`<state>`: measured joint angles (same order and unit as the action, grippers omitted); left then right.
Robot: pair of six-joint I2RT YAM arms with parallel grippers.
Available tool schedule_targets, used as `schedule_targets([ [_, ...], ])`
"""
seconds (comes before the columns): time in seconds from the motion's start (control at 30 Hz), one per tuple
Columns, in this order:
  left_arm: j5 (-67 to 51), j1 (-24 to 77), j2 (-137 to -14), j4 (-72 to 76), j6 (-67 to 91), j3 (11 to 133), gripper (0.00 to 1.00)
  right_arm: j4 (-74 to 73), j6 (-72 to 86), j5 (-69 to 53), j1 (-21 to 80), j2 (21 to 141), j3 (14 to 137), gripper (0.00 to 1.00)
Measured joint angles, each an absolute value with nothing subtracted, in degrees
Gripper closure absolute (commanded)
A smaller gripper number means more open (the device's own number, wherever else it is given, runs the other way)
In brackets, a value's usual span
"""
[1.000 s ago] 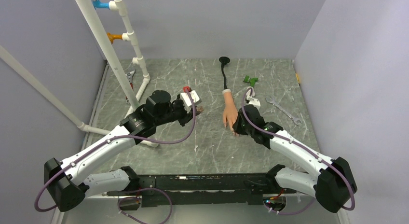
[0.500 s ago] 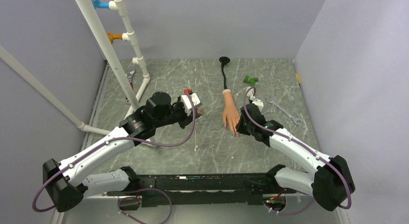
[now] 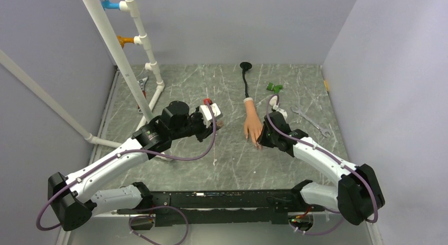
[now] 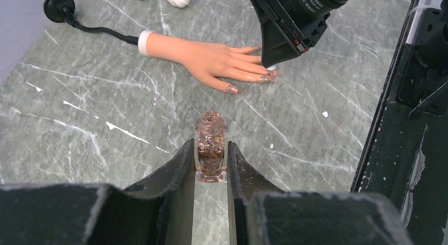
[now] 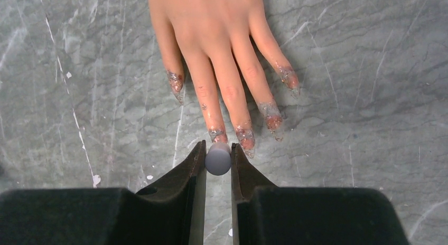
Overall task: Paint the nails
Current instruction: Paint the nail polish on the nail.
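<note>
We've the right claw (image 5: 217, 150) pinching the brush cap (image 5: 218, 159), left claw (image 4: 210, 147) gripping the bottle (image 4: 211, 158); stroke the nails (image 5: 217, 134) lightly.

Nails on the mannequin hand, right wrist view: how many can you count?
5 nails: one on the leftmost, splayed digit, one just above the grey knob in the right end effector, one beside it, one further right, one far right. None seems hidden.
</note>
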<state>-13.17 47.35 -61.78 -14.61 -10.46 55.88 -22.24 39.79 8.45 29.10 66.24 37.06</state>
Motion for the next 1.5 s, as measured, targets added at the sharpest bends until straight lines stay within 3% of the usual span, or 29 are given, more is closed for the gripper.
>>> schedule_targets([
  [1.5,-13.2,47.5,-62.9,-14.9,-10.9,55.9,1.0,-21.1,39.0,5.4,26.6,67.7,37.1,1.0],
])
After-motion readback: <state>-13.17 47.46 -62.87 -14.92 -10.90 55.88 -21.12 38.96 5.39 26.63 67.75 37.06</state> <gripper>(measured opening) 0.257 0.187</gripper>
